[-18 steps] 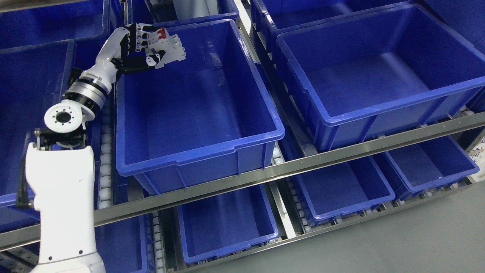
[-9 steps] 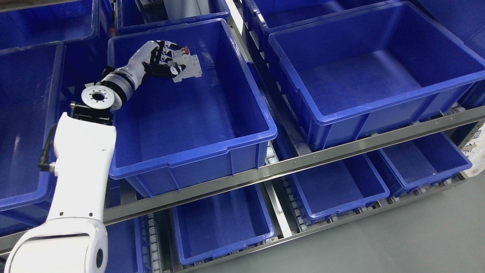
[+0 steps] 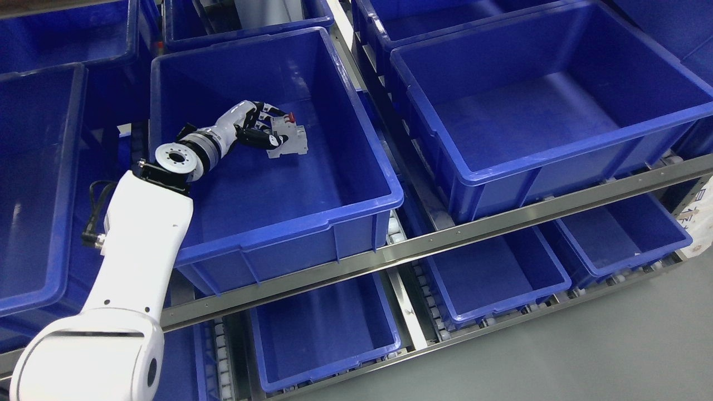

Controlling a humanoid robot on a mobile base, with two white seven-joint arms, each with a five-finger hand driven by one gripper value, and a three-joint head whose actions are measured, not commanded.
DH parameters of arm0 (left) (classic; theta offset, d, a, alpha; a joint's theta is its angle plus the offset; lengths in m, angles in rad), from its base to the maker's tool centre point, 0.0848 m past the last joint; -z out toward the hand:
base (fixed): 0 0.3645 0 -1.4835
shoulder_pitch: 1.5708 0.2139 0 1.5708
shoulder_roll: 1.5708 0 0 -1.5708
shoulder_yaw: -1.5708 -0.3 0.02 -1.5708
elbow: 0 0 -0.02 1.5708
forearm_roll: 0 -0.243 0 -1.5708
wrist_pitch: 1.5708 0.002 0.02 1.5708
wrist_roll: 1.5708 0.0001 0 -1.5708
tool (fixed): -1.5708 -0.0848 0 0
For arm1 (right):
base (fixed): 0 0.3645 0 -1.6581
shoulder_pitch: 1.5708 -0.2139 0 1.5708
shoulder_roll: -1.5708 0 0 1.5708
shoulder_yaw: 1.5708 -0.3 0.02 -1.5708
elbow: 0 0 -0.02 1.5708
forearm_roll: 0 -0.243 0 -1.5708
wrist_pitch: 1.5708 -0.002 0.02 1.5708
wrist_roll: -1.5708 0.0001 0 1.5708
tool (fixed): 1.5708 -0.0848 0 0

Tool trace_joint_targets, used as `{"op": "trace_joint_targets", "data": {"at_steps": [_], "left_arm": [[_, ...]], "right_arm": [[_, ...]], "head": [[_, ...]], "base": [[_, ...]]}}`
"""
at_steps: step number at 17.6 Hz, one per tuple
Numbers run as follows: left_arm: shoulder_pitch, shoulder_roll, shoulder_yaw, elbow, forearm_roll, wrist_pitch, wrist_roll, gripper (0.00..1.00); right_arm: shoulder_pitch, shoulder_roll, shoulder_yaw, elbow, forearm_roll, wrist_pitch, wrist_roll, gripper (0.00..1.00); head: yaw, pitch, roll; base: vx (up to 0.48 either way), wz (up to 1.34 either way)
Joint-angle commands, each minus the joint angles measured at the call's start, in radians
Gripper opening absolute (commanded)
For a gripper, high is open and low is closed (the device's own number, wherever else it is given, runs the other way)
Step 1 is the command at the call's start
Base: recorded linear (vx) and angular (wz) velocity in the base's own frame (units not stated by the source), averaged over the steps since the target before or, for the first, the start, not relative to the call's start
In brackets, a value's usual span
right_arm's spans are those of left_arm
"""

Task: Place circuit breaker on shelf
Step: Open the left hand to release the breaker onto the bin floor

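Blue plastic fills most of the head view: at the far left a deep bin (image 3: 39, 184) is cut off by the picture's edge, so only its right wall and part of its floor show. Next to it the white left arm (image 3: 131, 245) rises from the lower left corner and reaches over the near-left rim of the large blue plastic bin (image 3: 289, 220) on the upper level of the steel-railed shelf (image 3: 423, 245). Inside that bin, toward its back-right part, the left hand (image 3: 253, 125) has its dark fingers (image 3: 262, 136) curled around the light grey circuit breaker with a red switch (image 3: 289, 142), which sits low near the bin floor; whether it touches the floor cannot be made out. The fingers cover the breaker's left side. Further right a second large blue bin (image 3: 557, 161) stands on the same level, its far corner cropped. Below the rail, smaller blue bins (image 3: 323, 334) on the lower level are partly hidden by it.
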Motion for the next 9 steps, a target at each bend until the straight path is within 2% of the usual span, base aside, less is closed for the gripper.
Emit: {"op": "trace_joint_targets", "data": {"at_steps": [1,3,8,9], "left_arm": [[-0.028,0.002,-0.084,0.132,-0.003,0.008,0.001,0.54],[-0.034,0.006,-0.084,0.132,-0.003,0.008,0.001,0.63],[-0.129,0.043,-0.064,0.11,0.006,0.009,-0.001,0.99],[-0.157,0.063,-0.034,0.071,0.009,0.012,-0.001,0.99]], "right_arm": [[0.0,-0.017,0.0,0.0,0.0,0.0,0.0,1.0],[0.001,-0.017,0.0,0.0,0.0,0.0,0.0,1.0],[0.001,-0.017,0.0,0.0,0.0,0.0,0.0,1.0],[0.0,-0.017,0.0,0.0,0.0,0.0,0.0,1.0]], "head": [[0.0,0.0,0.0],[0.0,0.0,0.0],[0.0,0.0,0.0],[0.0,0.0,0.0]], "base": [[0.014,-0.02],[0.017,-0.04],[0.016,-0.01],[0.007,0.05]]}}
